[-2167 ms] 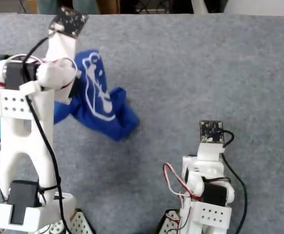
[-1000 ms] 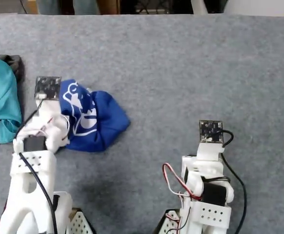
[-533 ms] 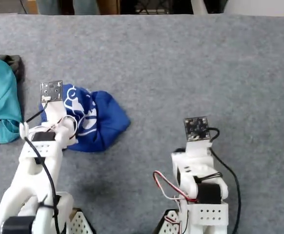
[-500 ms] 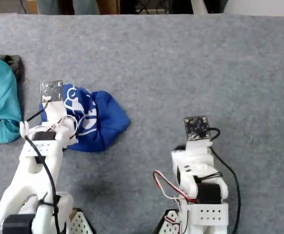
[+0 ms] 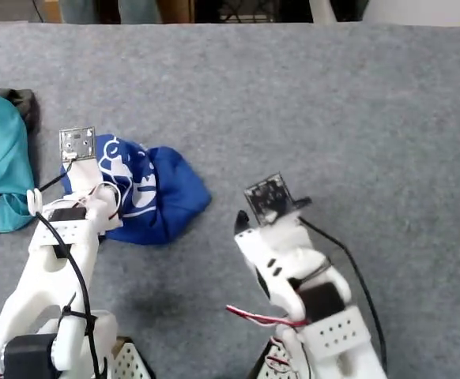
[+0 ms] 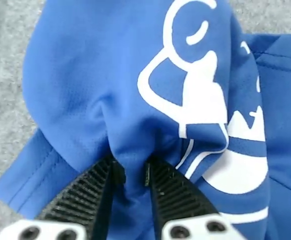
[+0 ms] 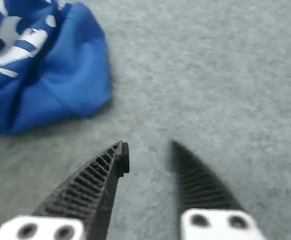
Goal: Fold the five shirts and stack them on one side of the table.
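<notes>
— Grey felt table (image 5: 333,103) is carrying how much folded work?
— None that I am seeing. The blue shirt (image 5: 155,197) is lying crumpled toward the left side, and the left gripper (image 6: 130,172) is pinching a ridge of its fabric.
— And the other arm?
— The right gripper (image 7: 148,155) is hovering near that shirt, jaws slightly parted, gripping nothing. A teal shirt (image 5: 1,166) is sitting bunched at the left edge, so I am judging that nearly all the folding and stacking is waiting

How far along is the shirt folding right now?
Done: nothing looks folded yet; a teal shirt lies bunched at the left edge of the table. In hand: the left gripper pinches the crumpled blue shirt, and the right gripper is open beside it. Left: all folding and stacking.
</notes>
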